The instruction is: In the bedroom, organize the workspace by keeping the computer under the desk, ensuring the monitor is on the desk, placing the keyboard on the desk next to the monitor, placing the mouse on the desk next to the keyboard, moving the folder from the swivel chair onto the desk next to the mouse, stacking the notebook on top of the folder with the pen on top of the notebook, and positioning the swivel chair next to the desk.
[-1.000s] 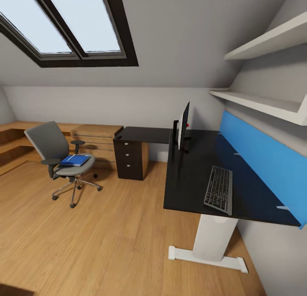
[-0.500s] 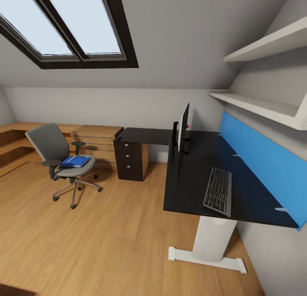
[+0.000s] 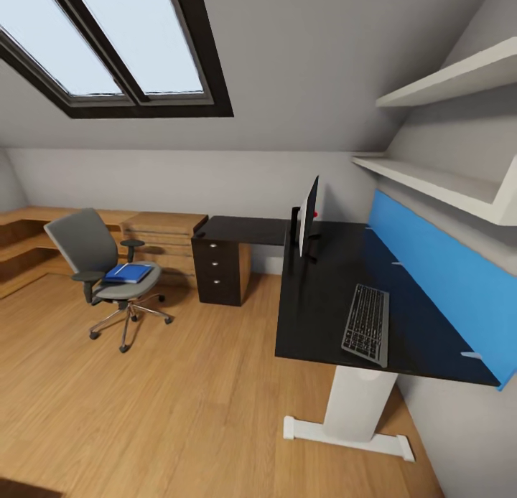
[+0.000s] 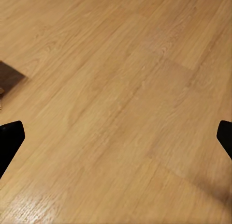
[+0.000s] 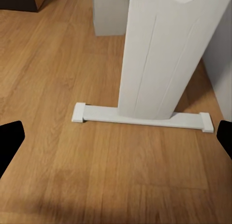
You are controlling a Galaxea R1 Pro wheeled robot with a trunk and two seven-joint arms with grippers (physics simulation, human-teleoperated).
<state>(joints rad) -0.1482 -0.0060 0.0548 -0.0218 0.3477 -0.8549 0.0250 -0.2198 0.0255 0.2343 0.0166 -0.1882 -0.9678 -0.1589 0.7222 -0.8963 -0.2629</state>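
Note:
The desk [image 3: 323, 297] with its glossy black top stands at the right. The monitor [image 3: 309, 212] is upright on it, edge-on to me. The keyboard [image 3: 368, 324] lies near the desk's front end. The swivel chair [image 3: 100, 265] stands apart, far left, with the blue folder [image 3: 128, 273] on its seat. A pale grey upright box [image 5: 111, 13], the computer by its look, stands behind the desk's white leg [image 5: 162, 54]. Mouse, notebook and pen are too small to make out. My left gripper [image 4: 116, 137] is open over bare floor. My right gripper [image 5: 116, 139] is open near the leg's foot.
A black drawer unit [image 3: 219, 268] closes the desk's far wing, with low wooden shelving [image 3: 161, 232] beside it. A blue back panel [image 3: 438, 275] and white wall shelves [image 3: 445, 186] line the right wall. The wooden floor [image 3: 179, 397] lies between the chair and the desk.
The whole head view has shifted a little, so the camera has moved. None of the things has moved.

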